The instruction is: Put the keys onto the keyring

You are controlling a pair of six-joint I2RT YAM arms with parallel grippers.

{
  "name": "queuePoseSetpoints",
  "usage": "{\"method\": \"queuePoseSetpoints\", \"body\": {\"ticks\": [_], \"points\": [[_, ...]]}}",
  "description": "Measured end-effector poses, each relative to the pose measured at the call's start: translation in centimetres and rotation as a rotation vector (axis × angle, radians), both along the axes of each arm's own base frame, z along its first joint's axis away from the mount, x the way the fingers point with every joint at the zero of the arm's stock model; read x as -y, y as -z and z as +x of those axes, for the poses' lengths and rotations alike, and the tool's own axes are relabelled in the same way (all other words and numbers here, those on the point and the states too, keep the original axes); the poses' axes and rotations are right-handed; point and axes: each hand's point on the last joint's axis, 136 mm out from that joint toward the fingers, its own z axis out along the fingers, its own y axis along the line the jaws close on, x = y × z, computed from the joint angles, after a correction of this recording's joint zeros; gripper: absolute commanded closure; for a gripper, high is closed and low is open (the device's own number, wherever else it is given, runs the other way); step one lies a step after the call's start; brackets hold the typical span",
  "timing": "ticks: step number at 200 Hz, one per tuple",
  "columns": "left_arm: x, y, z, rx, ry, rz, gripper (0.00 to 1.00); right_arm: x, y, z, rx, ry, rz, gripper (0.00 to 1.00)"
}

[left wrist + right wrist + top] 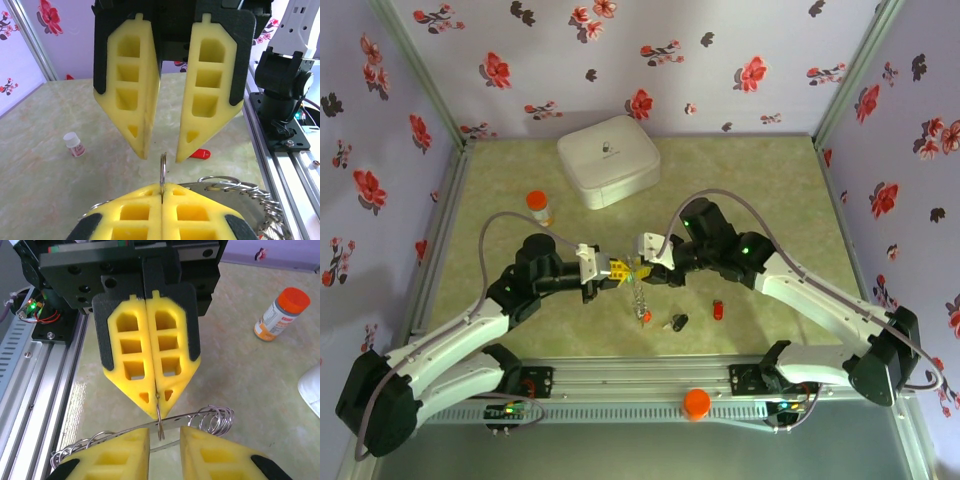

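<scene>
1. White and black, the left arm (450, 340) reaches from the near-left corner toward the middle of the green-mottled table (780, 190).
2. Behind its forearm an orange-capped pill bottle (539, 207) stands upright. Further back and to the right, a white rounded square case (608, 160) lies flat near the back wall.
3. The left gripper (617, 268) sits at mid-table. Its yellow fingers (145, 196) are clenched tip to tip with no gap, pinching a thin metal loop of the keyring (216, 416).
4. The keyring is held up between the two grippers. In the right wrist view its coil-textured wire runs across just under the left fingertips. From above it dangles from there toward the near edge.
5. At its low end sits an orange key (646, 316). Whether this key is threaded on the ring cannot be told.
6. The right gripper (642, 262) faces the left one almost tip to tip. Its fingers (200, 440) are released, with a clear gap between them, and the pinched loop hangs into that gap. Whether the loop touches either finger cannot be told.
7. Right of the keyring, a black key (678, 322) and a red key (718, 310) lie on the table, apart from each other and from the ring.
8. An orange knob (696, 403) sits on the near rail between the arm bases. The right arm (820, 295) stretches back to the near-right corner.
</scene>
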Motion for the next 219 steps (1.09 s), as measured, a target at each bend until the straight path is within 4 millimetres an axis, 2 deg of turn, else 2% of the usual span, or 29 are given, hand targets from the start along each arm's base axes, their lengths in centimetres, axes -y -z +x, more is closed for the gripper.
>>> {"method": "queuePoseSetpoints", "body": {"ticks": [75,88,104,111,120,136,165,200,216,219], "points": [[0.1,-0.1,-0.1,0.010,0.004,-0.006,1.00,-0.3,0.5,0.1,-0.023,-0.004,-0.004,0.82],[0.1,0.0,-0.1,0.011,0.004,-0.007,1.00,-0.3,0.5,0.0,-0.024,-0.004,-0.006,0.87],[0.0,0.1,-0.1,0.010,0.003,-0.006,1.00,-0.3,0.6,0.0,-0.029,-0.005,-0.010,1.00],[0.0,0.2,-0.1,0.008,0.002,-0.005,1.00,-0.3,0.7,-0.1,-0.037,-0.003,-0.013,1.00],[0.0,0.3,-0.1,0.007,0.000,-0.003,0.85,-0.3,0.8,-0.1,-0.036,-0.007,-0.016,1.00],[0.0,0.2,0.0,0.007,-0.004,-0.006,0.82,-0.5,0.9,-0.1,-0.042,-0.011,-0.018,1.00],[0.1,0.1,0.0,0.011,-0.004,-0.012,0.87,-0.7,1.1,-0.3,-0.048,-0.017,-0.025,1.00],[0.1,0.1,0.0,0.010,-0.003,-0.012,1.00,-0.7,1.1,-0.4,-0.054,-0.018,-0.034,1.00],[0.1,0.1,0.0,0.011,-0.001,-0.010,1.00,-0.6,1.2,-0.4,-0.056,-0.018,-0.036,1.00],[0.1,0.1,0.0,0.011,-0.001,-0.010,1.00,-0.6,1.2,-0.4,-0.056,-0.018,-0.036,0.96]]}}
